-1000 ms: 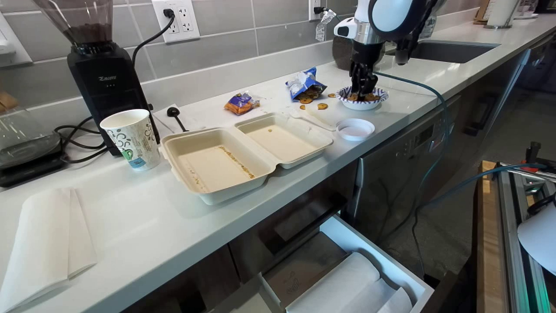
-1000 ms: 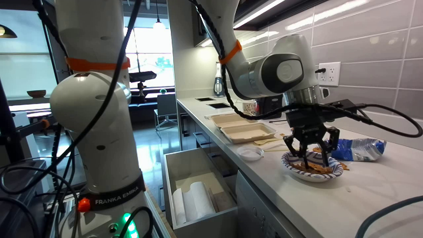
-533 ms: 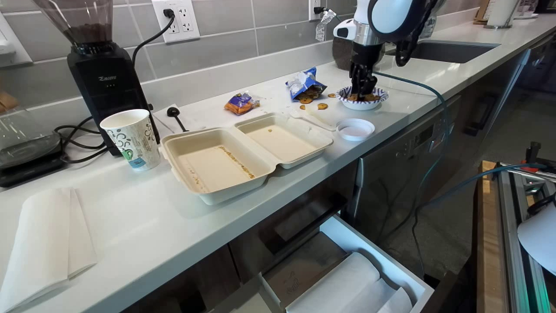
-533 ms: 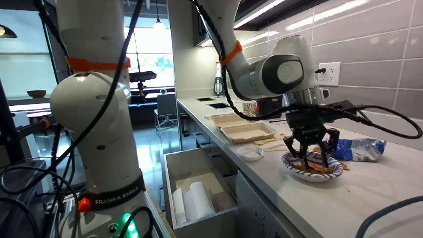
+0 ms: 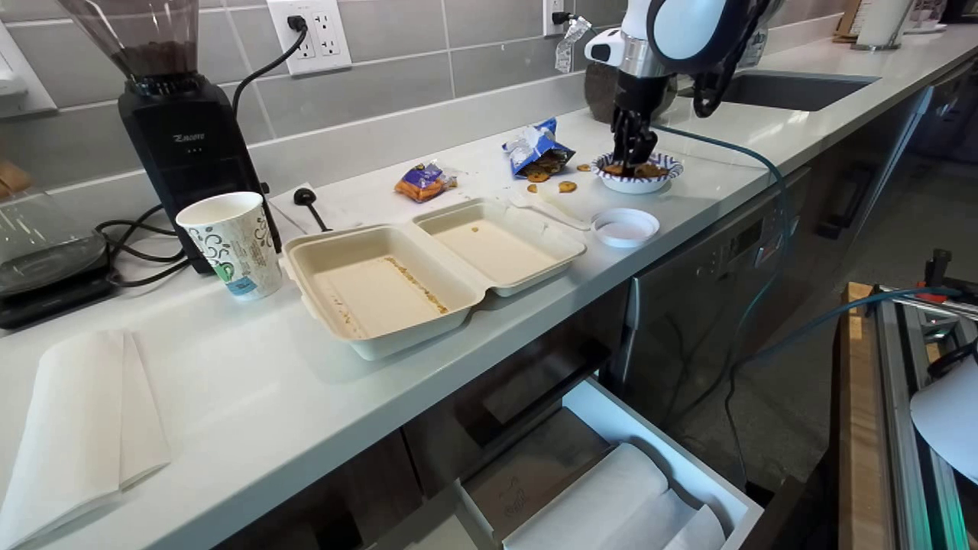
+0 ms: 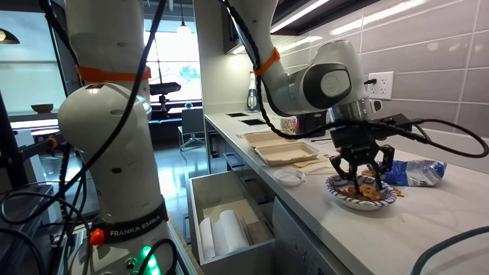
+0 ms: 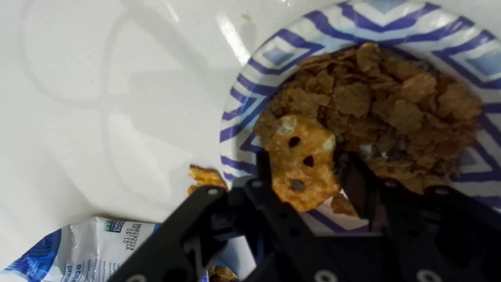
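Note:
In the wrist view my gripper (image 7: 303, 158) is closing on a golden pretzel crisp (image 7: 303, 180); its two dark fingers are at opposite sides of it. The crisp has several holes and looks tilted up. Brown cereal flakes (image 7: 407, 102) lie around and beyond it in a paper bowl (image 7: 244, 105) with a purple and white zigzag rim. An exterior view has the same crisp (image 6: 368, 192) between the fingertips, low inside the bowl (image 6: 361, 208). Whether it still touches the flakes I cannot tell. In the other camera picture the bowl (image 5: 630, 186) stands beneath the gripper (image 5: 629, 168).
A torn blue snack bag (image 5: 539, 149) lies beside the bowl with loose crisps (image 5: 567, 186) near it. A small white lid or dish (image 5: 625, 228), an open takeout box (image 5: 504, 244) and a paper cup (image 5: 233, 244) stand along the counter. Below, a drawer (image 6: 233, 217) hangs open.
The gripper has shifted a little toward the wall. A crisp has come up between its fingertips, standing out above the flakes where earlier it was not distinct.

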{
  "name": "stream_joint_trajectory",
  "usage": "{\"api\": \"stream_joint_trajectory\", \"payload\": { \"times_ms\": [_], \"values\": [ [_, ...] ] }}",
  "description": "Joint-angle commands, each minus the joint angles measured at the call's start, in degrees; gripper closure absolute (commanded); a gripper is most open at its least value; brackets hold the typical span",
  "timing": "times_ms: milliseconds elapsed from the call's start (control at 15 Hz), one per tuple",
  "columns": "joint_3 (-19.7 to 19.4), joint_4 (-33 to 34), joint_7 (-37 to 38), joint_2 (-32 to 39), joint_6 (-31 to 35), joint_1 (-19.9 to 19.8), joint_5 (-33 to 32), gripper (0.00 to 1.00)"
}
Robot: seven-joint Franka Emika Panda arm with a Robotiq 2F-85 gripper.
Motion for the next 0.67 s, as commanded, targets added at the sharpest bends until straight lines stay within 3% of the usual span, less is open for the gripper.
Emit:
{"api": "stream_joint_trajectory", "payload": {
  "times_ms": [0,600],
  "values": [
    [-0.31,0.11,3.01,0.94,2.41,0.05,-2.51,0.5],
    [-1.38,0.36,9.85,0.72,3.15,-0.07,-9.28,0.54]
  ]
}}
